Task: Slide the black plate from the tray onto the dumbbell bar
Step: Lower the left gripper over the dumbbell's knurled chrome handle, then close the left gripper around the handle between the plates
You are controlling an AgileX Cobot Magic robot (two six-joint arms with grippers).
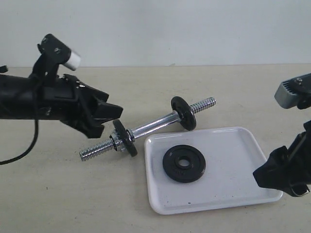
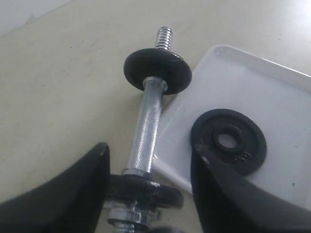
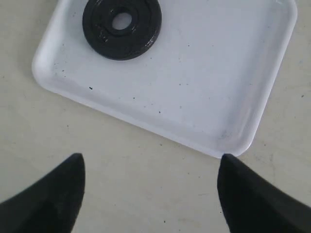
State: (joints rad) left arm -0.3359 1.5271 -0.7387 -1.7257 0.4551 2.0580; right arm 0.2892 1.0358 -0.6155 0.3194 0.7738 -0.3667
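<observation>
Tabletop (image 1: 73,194): left pincer (image 2: 149,149) open, in the air above dumbbell bar (image 1: 153,126).

exterior: oblique, overlooks table (image 1: 73,194) | wrists: close, angled down | shared: tray (image 1: 233,160), black plate (image 1: 183,163)

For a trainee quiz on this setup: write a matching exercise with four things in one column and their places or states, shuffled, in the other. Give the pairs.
1. black plate
2. dumbbell bar
3. left claw
4. right claw

A. open, over the table just outside the tray
B. flat in the tray
C. on the table beside the tray
D. open, in the air above the bar by an end disc

Pairs: 1-B, 2-C, 3-D, 4-A
</observation>
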